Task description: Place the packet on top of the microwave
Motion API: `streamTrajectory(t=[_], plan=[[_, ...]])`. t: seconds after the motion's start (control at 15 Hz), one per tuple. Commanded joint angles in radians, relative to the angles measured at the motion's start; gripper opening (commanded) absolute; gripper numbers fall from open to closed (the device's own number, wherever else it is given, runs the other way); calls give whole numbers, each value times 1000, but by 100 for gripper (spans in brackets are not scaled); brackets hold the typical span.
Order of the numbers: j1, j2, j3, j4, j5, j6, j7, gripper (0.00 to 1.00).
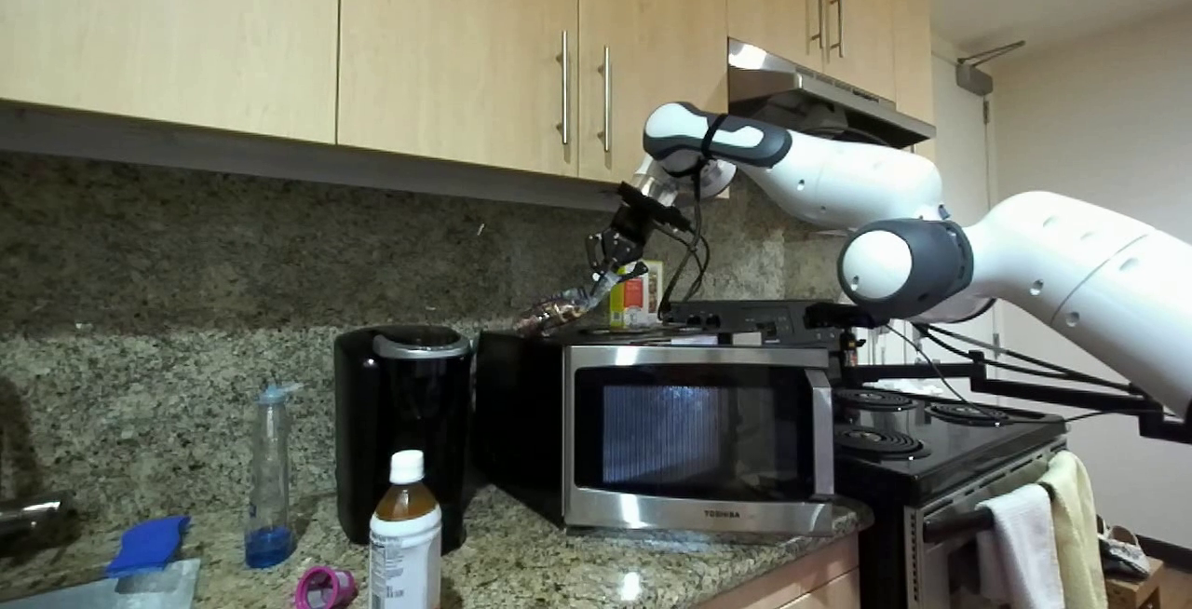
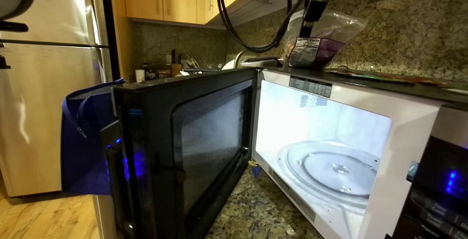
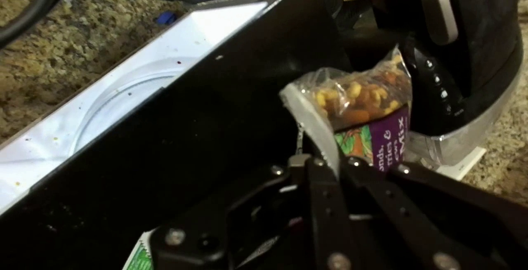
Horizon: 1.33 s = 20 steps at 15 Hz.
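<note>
speckled granite [image 1: 419,246] | boxy steel microwave [image 1: 694,432] | gripper [image 3: 336,164] pinches crinkly plastic packet [image 3: 363,107]

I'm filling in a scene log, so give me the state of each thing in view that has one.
Microwave: open, lit inside
Packet: tilted, held; contact with microwave unclear
Gripper: closed on the packet
Coffee maker: on or off, can't tell
Labelled bottle: upright, capped
Tall clear bottle: upright
Pink cup: on its side
Upper cabinets: shut
Towels: hanging
Fridge: shut
</note>
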Motion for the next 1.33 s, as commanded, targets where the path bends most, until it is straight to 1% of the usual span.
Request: streamTrajectory(t=[0.0, 0.27, 0.4, 0.53, 0.73, 1.2, 1.27], plan=[[-3, -9, 11, -14, -3, -109, -164, 0], [12, -16, -19, -11, -53, -260, -313, 0], [12, -33, -40, -14, -84, -308, -381, 0], [7, -50, -61, -14, -111, -322, -421, 0], [6, -63, -80, -11, -133, -295, -471, 0], [31, -28, -73, -1, -135, -265, -596, 0], [34, -24, -67, -1, -128, -264, -610, 26]])
